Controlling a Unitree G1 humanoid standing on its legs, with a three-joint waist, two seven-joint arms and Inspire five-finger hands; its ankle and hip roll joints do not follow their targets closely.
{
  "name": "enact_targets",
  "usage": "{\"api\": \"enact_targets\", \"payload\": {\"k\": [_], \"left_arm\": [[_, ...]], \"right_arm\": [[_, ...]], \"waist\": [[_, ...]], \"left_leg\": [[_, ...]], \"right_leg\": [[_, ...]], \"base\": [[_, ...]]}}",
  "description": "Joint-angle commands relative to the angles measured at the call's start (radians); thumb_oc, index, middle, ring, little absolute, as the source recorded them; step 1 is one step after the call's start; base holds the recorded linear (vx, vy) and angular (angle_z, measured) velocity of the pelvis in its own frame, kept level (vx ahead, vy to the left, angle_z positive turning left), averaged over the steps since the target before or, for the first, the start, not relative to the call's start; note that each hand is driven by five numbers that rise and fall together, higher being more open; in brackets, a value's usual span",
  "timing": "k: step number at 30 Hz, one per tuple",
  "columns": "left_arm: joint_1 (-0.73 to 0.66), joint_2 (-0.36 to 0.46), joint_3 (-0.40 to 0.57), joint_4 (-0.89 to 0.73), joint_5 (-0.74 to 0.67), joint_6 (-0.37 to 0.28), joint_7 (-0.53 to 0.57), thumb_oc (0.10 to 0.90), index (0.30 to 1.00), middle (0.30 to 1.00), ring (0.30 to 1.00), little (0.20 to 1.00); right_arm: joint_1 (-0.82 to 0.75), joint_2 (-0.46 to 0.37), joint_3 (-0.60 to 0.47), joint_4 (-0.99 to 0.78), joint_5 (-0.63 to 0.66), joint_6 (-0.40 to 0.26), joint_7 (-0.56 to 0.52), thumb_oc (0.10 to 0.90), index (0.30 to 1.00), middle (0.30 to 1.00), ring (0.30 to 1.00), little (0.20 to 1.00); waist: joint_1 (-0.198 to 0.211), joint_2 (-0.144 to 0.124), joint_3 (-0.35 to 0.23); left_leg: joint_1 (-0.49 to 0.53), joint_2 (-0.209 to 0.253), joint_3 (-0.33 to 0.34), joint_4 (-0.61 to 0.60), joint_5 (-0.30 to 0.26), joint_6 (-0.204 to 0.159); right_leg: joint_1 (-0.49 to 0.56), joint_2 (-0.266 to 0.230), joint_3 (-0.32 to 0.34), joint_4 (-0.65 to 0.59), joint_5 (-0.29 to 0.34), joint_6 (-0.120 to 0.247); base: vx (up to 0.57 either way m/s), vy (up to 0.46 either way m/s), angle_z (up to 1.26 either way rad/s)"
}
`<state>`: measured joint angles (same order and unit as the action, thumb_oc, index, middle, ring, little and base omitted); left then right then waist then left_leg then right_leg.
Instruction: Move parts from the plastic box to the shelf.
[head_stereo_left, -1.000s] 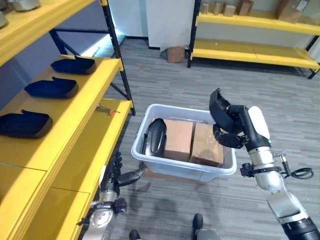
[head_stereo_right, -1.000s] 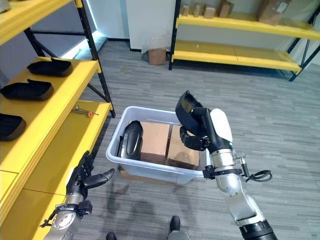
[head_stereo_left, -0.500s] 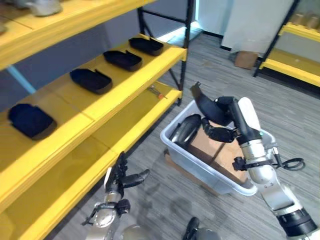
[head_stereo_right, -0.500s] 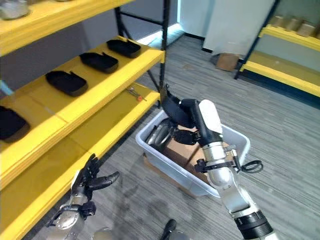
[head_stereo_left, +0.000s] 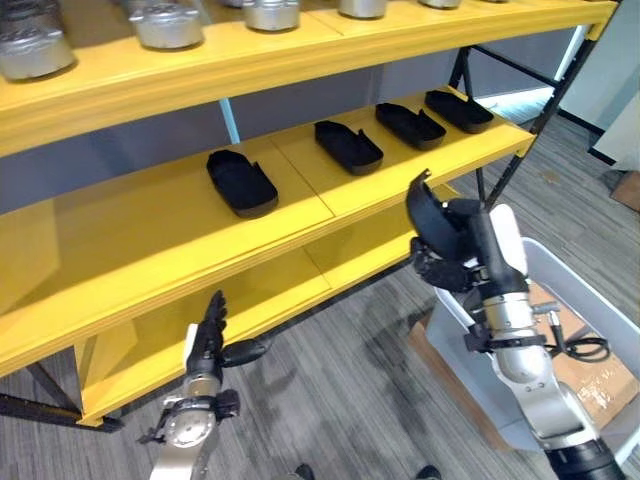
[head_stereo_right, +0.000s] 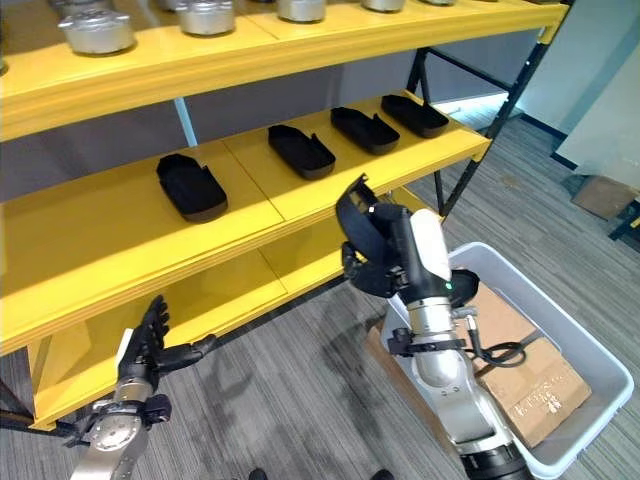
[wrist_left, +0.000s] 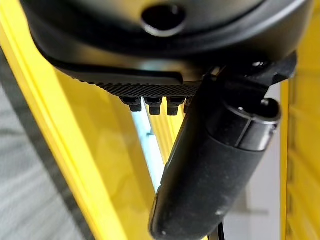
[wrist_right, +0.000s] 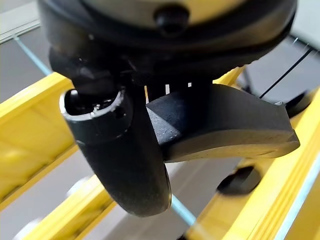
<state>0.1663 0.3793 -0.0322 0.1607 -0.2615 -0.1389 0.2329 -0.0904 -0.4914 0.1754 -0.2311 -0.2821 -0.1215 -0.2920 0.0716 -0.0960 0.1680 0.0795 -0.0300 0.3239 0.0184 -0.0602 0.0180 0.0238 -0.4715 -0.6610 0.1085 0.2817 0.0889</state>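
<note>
Four black plastic tray-shaped parts lie in a row on the yellow middle shelf board (head_stereo_left: 140, 240): one (head_stereo_left: 241, 183), two (head_stereo_left: 348, 146), three (head_stereo_left: 410, 125), four (head_stereo_left: 459, 110). There is one white plastic box (head_stereo_right: 590, 365) on the floor, with brown cardboard boxes (head_stereo_right: 525, 370) inside. One more black part (head_stereo_right: 362, 222) is up in the air.

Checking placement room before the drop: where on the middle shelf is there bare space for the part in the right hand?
The right hand holds a black moulded part by the yellow middle shelf. Four black parts line its right stretch, from the leftmost to the far-right one; that row is crowded. The bare patch is the shelf board left of the leftmost part.
</note>
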Motion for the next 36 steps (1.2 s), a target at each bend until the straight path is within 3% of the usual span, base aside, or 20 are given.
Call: {"api": "enact_targets", "payload": {"k": [1,2,3,4,5,6,10,13,14,23,26,28,29,30,31,32,33,34,35,36], "left_arm": [[-0.073,0.041,-0.007,-0.13,0.043,-0.107,0.025,0.9,1.0,1.0,1.0,1.0],[-0.073,0.041,-0.007,-0.13,0.043,-0.107,0.025,0.9,1.0,1.0,1.0,1.0],[-0.081,0.04,-0.018,-0.116,0.041,-0.112,0.029,0.9,1.0,1.0,1.0,1.0],[-0.091,0.041,-0.022,-0.107,0.039,-0.114,0.033,0.9,1.0,1.0,1.0,1.0],[-0.097,0.036,-0.03,-0.097,0.045,-0.113,0.026,0.9,1.0,1.0,1.0,1.0],[-0.092,0.031,-0.033,-0.094,0.052,-0.111,0.014,0.9,1.0,1.0,1.0,1.0],[-0.086,0.021,-0.033,-0.096,0.06,-0.104,0.002,0.9,1.0,1.0,1.0,1.0],[-0.087,0.009,-0.039,-0.094,0.051,-0.108,0.001,0.9,1.0,1.0,1.0,1.0],[-0.089,-0.004,-0.05,-0.087,0.054,-0.111,-0.003,0.9,1.0,1.0,1.0,1.0],[-0.079,-0.029,-0.056,-0.1,0.038,-0.118,-0.007,0.9,1.0,1.0,1.0,1.0],[-0.094,-0.044,-0.067,-0.085,0.016,-0.122,0.004,0.9,1.0,1.0,1.0,1.0],[-0.105,-0.051,-0.076,-0.083,-0.001,-0.125,0.001,0.9,1.0,1.0,1.0,1.0],[-0.109,-0.051,-0.078,-0.084,-0.015,-0.128,-0.002,0.9,1.0,1.0,1.0,1.0],[-0.112,-0.047,-0.078,-0.086,-0.019,-0.127,-0.002,0.9,1.0,1.0,1.0,1.0],[-0.113,-0.046,-0.077,-0.087,-0.019,-0.127,-0.003,0.9,1.0,1.0,1.0,1.0],[-0.114,-0.041,-0.079,-0.088,-0.021,-0.122,-0.005,0.9,1.0,1.0,1.0,1.0],[-0.105,-0.031,-0.072,-0.101,-0.023,-0.121,-0.01,0.9,1.0,1.0,1.0,1.0],[-0.096,-0.025,-0.066,-0.111,-0.021,-0.121,-0.003,0.9,1.0,1.0,1.0,1.0],[-0.095,-0.024,-0.066,-0.113,-0.02,-0.12,-0.003,0.9,1.0,1.0,1.0,1.0],[-0.101,-0.019,-0.057,-0.109,-0.021,-0.122,0.016,0.9,1.0,1.0,1.0,1.0]], "right_arm": [[-0.128,-0.021,-0.085,-0.068,-0.061,-0.064,-0.045,0.4,0.3,0.3,0.3,0.3],[-0.128,-0.021,-0.085,-0.068,-0.061,-0.064,-0.045,0.4,0.3,0.3,0.3,0.3],[-0.111,-0.027,-0.099,-0.073,-0.057,-0.068,-0.04,0.4,0.3,0.3,0.3,0.3],[-0.103,-0.033,-0.108,-0.075,-0.051,-0.07,-0.038,0.4,0.3,0.3,0.3,0.3],[-0.071,-0.042,-0.123,-0.08,-0.033,-0.084,-0.027,0.4,0.3,0.3,0.3,0.3],[-0.043,-0.04,-0.139,-0.085,-0.015,-0.099,-0.016,0.4,0.3,0.3,0.3,0.3],[-0.033,-0.042,-0.149,-0.098,-0.002,-0.124,-0.008,0.4,0.3,0.3,0.3,0.3],[-0.011,-0.043,-0.162,-0.123,0.002,-0.13,-0.009,0.4,0.3,0.3,0.3,0.3],[0.006,-0.05,-0.178,-0.132,0.001,-0.137,-0.008,0.4,0.3,0.3,0.3,0.3],[0.049,-0.059,-0.238,-0.178,0.006,-0.155,-0.03,0.4,0.3,0.3,0.3,0.3],[0.05,-0.066,-0.249,-0.206,0.004,-0.163,-0.043,0.4,0.3,0.3,0.3,0.3],[0.05,-0.074,-0.252,-0.211,0.007,-0.166,-0.051,0.4,0.3,0.3,0.3,0.3],[0.043,-0.077,-0.252,-0.212,0.007,-0.166,-0.06,0.4,0.3,0.3,0.3,0.3],[0.042,-0.078,-0.255,-0.212,0.006,-0.165,-0.068,0.4,0.3,0.3,0.3,0.3],[0.041,-0.078,-0.255,-0.211,0.006,-0.166,-0.069,0.4,0.3,0.3,0.3,0.3],[0.042,-0.078,-0.262,-0.213,0.002,-0.164,-0.08,0.4,0.3,0.3,0.3,0.3],[0.053,-0.077,-0.272,-0.217,-0.004,-0.165,-0.09,0.4,0.3,0.3,0.3,0.3],[0.057,-0.073,-0.272,-0.221,-0.01,-0.167,-0.097,0.4,0.3,0.3,0.3,0.3],[0.057,-0.073,-0.271,-0.222,-0.011,-0.167,-0.098,0.4,0.3,0.3,0.3,0.3],[0.053,-0.075,-0.266,-0.221,-0.019,-0.162,-0.109,0.4,0.3,0.3,0.3,0.3]], "waist": [[-0.04,0.019,-0.076],[-0.04,0.019,-0.076],[-0.087,0.022,-0.065],[-0.102,0.029,-0.06],[-0.134,0.038,-0.049],[-0.147,0.032,-0.046],[-0.172,0.02,-0.038],[-0.192,0.016,-0.037],[-0.201,0.011,-0.055],[-0.196,0.035,-0.084],[-0.2,0.028,-0.065],[-0.2,0.02,-0.043],[-0.193,0.015,-0.024],[-0.195,0.006,-0.019],[-0.195,0.007,-0.019],[-0.199,-0.001,-0.019],[-0.2,-0.009,-0.026],[-0.192,-0.007,-0.027],[-0.192,-0.009,-0.028],[-0.186,-0.001,-0.031]], "left_leg": [[0.035,0.017,-0.039,-0.1,-0.001,0.012],[0.035,0.017,-0.039,-0.1,-0.001,0.012],[0.029,0.008,-0.064,-0.106,0.02,0.026],[0.022,0.01,-0.084,-0.106,0.029,0.029],[0.028,0.01,-0.117,-0.106,0.028,0.035],[0.022,0.005,-0.128,-0.106,0.03,0.035],[0.034,-0.023,-0.167,-0.106,0.022,0.032],[0.049,-0.033,-0.194,-0.106,0.015,0.03],[0.061,-0.041,-0.194,-0.106,0.002,0.032],[0.051,-0.025,-0.164,-0.037,-0.032,0.011],[-0.01,-0.02,-0.14,0.128,-0.076,-0.021],[-0.056,0.006,-0.108,0.239,-0.057,-0.06],[-0.098,0.04,-0.096,0.327,-0.032,-0.089],[-0.113,0.083,-0.075,0.343,-0.021,-0.091],[-0.117,0.085,-0.077,0.349,-0.023,-0.092],[-0.12,0.137,-0.051,0.344,-0.024,-0.088],[-0.11,0.236,-0.031,0.275,-0.019,-0.085],[-0.105,0.288,-0.051,0.212,0.037,-0.097],[-0.104,0.285,-0.05,0.201,0.049,-0.098],[-0.11,0.399,-0.075,0.105,0.177,-0.124]], "right_leg": [[-0.017,-0.018,0.145,0.058,0.029,0.17],[-0.017,-0.018,0.145,0.058,0.029,0.17],[-0.087,0.055,0.321,0.092,-0.003,0.13],[-0.132,0.123,0.421,0.124,-0.038,0.104],[-0.183,0.251,0.509,0.159,-0.135,0.069],[-0.223,0.336,0.513,0.136,-0.169,0.05],[-0.318,0.439,0.506,0.02,-0.11,0.056],[-0.289,0.449,0.554,-0.027,-0.097,0.055],[-0.243,0.474,0.586,-0.062,-0.102,0.043],[-0.15,0.471,0.548,-0.104,-0.132,0.026],[-0.129,0.449,0.528,-0.09,-0.159,0.009],[-0.114,0.428,0.5,-0.077,-0.169,-0.003],[-0.101,0.418,0.47,-0.066,-0.183,-0.013],[-0.095,0.405,0.457,-0.064,-0.186,-0.013],[-0.096,0.407,0.456,-0.064,-0.186,-0.014],[-0.092,0.394,0.442,-0.063,-0.189,-0.01],[-0.081,0.373,0.428,-0.059,-0.204,0.003],[-0.079,0.369,0.437,-0.052,-0.215,0.01],[-0.083,0.368,0.436,-0.052,-0.212,0.006],[-0.092,0.35,0.449,-0.03,-0.236,0.024]], "base": [[0.07,0.145,0.49],[0.08,0.27,0.47],[0.01,0.165,0.46],[0.08,0.244,0.65],[0.1,0.101,0.95],[0.12,0.048,0.8],[0.13,-0.035,0.15],[0.12,-0.045,0.4],[0.09,-0.06,0.88],[0.11,-0.071,0.21],[0.03,-0.068,0.23],[-0.02,-0.065,0.43],[-0.03,-0.079,0.69],[-0.03,-0.066,0.74],[0.0,-0.021,0.69],[0.09,0.059,0.76],[0.13,0.124,0.71],[0.11,0.111,0.76],[0.11,0.221,0.59],[0.11,0.217,0.13]]}}
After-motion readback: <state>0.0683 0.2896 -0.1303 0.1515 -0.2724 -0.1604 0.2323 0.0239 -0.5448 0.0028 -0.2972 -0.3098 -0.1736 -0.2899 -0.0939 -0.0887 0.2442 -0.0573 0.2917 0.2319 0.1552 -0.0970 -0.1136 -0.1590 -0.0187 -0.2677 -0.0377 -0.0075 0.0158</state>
